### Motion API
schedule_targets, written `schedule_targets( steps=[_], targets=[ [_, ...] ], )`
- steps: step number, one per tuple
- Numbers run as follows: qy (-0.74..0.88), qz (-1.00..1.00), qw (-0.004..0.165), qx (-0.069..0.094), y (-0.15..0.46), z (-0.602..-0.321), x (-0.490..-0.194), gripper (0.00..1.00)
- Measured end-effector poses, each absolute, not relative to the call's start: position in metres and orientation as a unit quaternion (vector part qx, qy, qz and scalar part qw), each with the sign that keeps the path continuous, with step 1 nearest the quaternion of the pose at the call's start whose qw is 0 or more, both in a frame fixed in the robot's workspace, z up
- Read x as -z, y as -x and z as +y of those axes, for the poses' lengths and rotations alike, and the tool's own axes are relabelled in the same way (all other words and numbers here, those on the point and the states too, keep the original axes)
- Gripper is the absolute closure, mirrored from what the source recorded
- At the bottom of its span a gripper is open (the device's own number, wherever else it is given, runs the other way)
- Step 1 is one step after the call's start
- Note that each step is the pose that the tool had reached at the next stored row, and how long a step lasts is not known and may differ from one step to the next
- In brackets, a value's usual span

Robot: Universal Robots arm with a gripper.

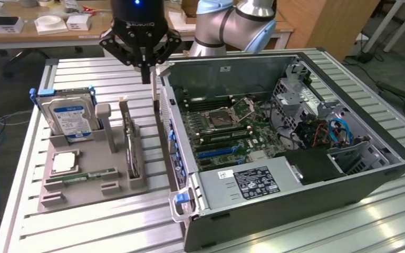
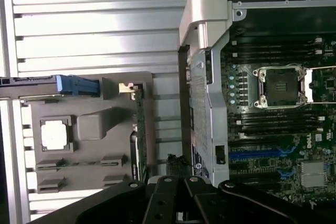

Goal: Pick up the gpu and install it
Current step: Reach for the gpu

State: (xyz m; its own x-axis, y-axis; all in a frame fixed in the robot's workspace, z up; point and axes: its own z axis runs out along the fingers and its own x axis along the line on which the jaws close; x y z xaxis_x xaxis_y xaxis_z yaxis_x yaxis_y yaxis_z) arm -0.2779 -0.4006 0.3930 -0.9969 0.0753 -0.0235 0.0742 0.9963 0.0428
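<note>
The gpu [image 1: 129, 147] stands on edge in a slot of the grey holder [image 1: 111, 158], a thin green card with its pale bracket end rising at the back. In the wrist view the gpu [image 2: 139, 129] runs as a narrow green edge along the side of the holder [image 2: 94, 124] that faces the case. My gripper [image 1: 146, 78] hangs shut and empty above the gap between the holder and the open computer case [image 1: 273, 190], higher than the card and a little toward the case. The black gripper [image 2: 176, 198] links frame the wrist view.
In the holder also stand a silver hard drive with a blue label [image 1: 69, 116], a processor chip [image 1: 63, 162] and a slim memory stick [image 1: 83, 176]. Inside the case lies the motherboard [image 1: 223, 121] with blue slots [image 1: 217, 152]. All rests on a slatted metal table [image 1: 83, 232].
</note>
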Motion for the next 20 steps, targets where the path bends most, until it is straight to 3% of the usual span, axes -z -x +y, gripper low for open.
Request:
schedule_targets(
  steps=[20],
  targets=[
    [-0.037, 0.999, 0.013, -0.021, 0.325, -0.402, -0.393, 0.9]
  ],
)
